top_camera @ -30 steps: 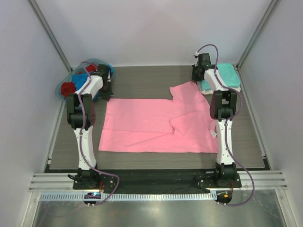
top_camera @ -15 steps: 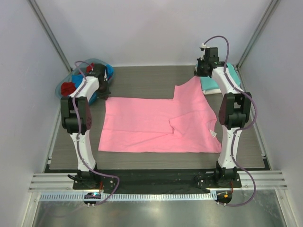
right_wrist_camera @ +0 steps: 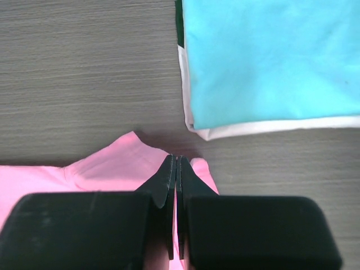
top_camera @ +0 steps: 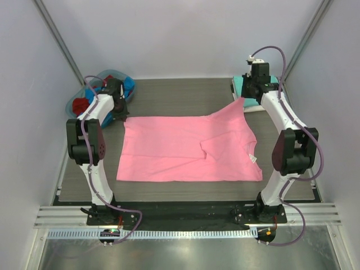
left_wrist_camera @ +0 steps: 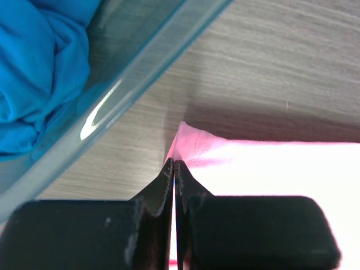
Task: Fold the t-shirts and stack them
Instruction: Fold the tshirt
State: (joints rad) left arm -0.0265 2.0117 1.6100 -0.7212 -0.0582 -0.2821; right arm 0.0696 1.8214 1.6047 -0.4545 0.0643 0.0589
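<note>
Pink shirt [top_camera: 188,149] stretched wider; both jaws pinching its corners.

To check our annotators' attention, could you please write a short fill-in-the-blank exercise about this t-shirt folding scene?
The spread-out t-shirt pinched by the left gripper and the right gripper is coloured ____.
Beneath the folded teal t-shirt, the lower t-shirt is coloured ____.
The blue t-shirt lies inside the ____.
Missing words: pink; white; basket.
</note>
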